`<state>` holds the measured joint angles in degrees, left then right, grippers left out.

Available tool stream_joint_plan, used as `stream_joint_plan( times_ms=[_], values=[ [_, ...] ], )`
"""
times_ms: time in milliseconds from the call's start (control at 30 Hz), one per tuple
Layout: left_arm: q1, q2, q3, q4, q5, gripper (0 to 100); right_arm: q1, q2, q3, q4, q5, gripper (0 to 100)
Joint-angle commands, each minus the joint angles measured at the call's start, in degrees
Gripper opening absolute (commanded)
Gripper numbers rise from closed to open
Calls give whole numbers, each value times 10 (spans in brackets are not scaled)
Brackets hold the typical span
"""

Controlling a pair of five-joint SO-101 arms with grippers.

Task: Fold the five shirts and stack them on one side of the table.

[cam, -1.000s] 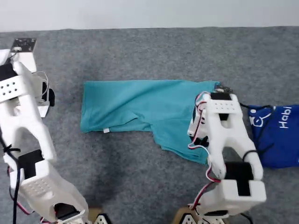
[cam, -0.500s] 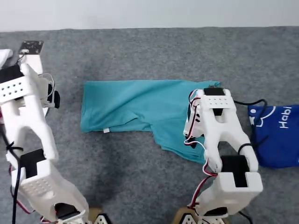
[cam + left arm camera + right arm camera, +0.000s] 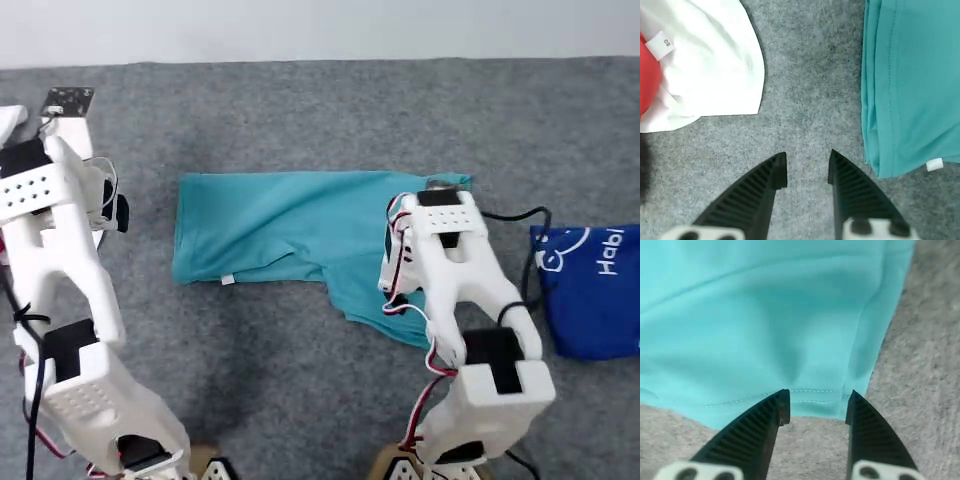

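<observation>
A teal shirt [image 3: 290,230] lies partly folded across the middle of the grey table. My right arm [image 3: 445,260] stands over its right part. The right gripper [image 3: 818,401] is open, its fingertips straddling the stitched hem of the teal shirt [image 3: 765,325] close to a corner. My left gripper [image 3: 807,167] is open over bare grey surface, between a white shirt [image 3: 705,65] and the side edge of the teal shirt [image 3: 910,85]. Red cloth [image 3: 647,80] lies on top of the white one. A blue shirt [image 3: 590,290] lies at the table's right edge.
The left arm [image 3: 55,250] stands along the table's left side, with a bit of the white shirt [image 3: 8,120] beside it. A small white tag [image 3: 935,164] sticks out at the teal shirt's corner. Bare grey surface [image 3: 300,110] stretches behind and in front of the teal shirt.
The right arm has shifted left, away from the blue shirt and farther over the teal shirt. The left arm moved a little a second ago, then kept still.
</observation>
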<state>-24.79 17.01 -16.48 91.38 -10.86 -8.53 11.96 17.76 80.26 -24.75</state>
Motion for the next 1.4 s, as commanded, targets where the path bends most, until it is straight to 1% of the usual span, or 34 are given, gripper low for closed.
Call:
stream_joint_plan(
  times_ms=[0,433,500,633,733,867,1033,1100,1200,1367],
  values=[
    [4,-33,-2,-9,2,148,-3,10,-30,-4,-22,188],
    [0,-33,-2,-8,1,148,0,20,-30,15,-31,184],
    [0,-33,-2,-8,1,148,0,20,-30,15,-31,145],
    [0,-33,-2,-8,1,148,0,20,-30,9,-31,9],
    [0,-33,-2,-8,1,148,0,20,-30,15,-31,28],
    [3,-33,-2,-8,1,148,0,20,-30,15,-30,9],
    [3,-33,-2,-8,1,148,2,-12,-30,53,-27,9],
    [3,-33,-2,-8,1,148,10,-35,-30,68,-25,9],
    [4,-33,-2,-8,1,148,35,-66,-26,82,1,9],
    [4,-33,-2,-8,1,148,79,-81,-25,88,32,9]
  ],
)
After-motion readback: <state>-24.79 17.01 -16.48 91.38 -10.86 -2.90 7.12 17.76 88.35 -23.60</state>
